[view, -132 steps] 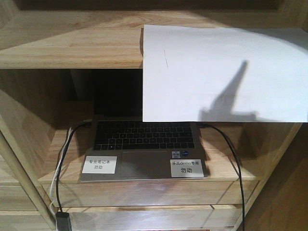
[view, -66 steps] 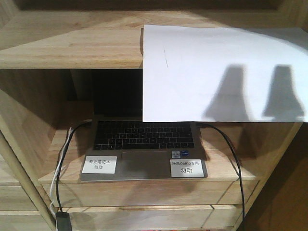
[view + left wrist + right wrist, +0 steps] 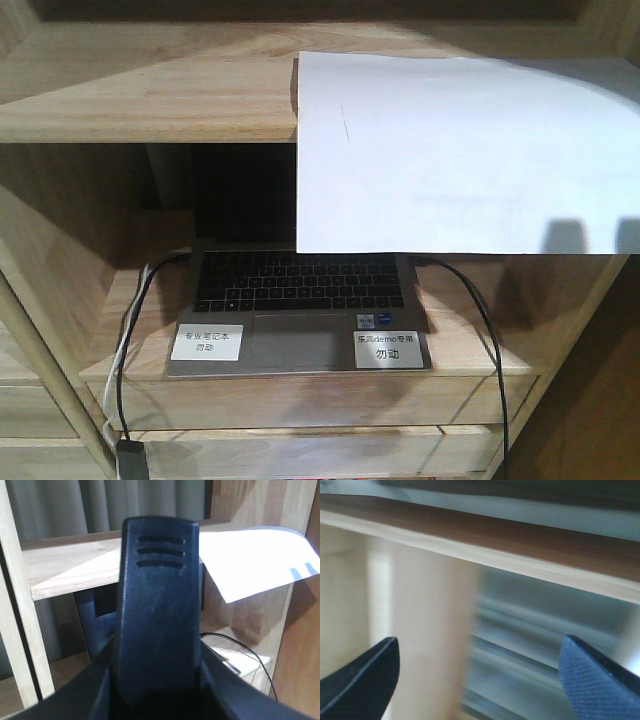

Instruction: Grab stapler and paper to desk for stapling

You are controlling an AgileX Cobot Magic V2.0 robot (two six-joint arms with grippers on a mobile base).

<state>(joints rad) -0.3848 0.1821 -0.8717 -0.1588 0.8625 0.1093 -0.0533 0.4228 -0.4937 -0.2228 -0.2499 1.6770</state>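
The paper (image 3: 450, 150) is a large white sheet lying on the upper shelf board (image 3: 140, 90), its front half hanging over the edge. The left wrist view shows it too, as the paper (image 3: 255, 555) at the upper right. A black stapler (image 3: 157, 605) with three slots near its tip stands upright between the jaws of my left gripper (image 3: 157, 685), which is shut on it. My right gripper (image 3: 480, 680) is open, its fingertips (image 3: 370, 675) far apart with nothing between them, in front of a blurred shelf edge. The desk is out of view.
An open laptop (image 3: 300, 300) with two white labels sits on the lower shelf under the paper. Black cables (image 3: 480, 320) run off both its sides and down over the shelf front. Wooden uprights (image 3: 20, 605) frame the shelf.
The finger shadow on the paper split into two, then slid right and down to the sheet's lower right edge. The paper and laptop have not moved.
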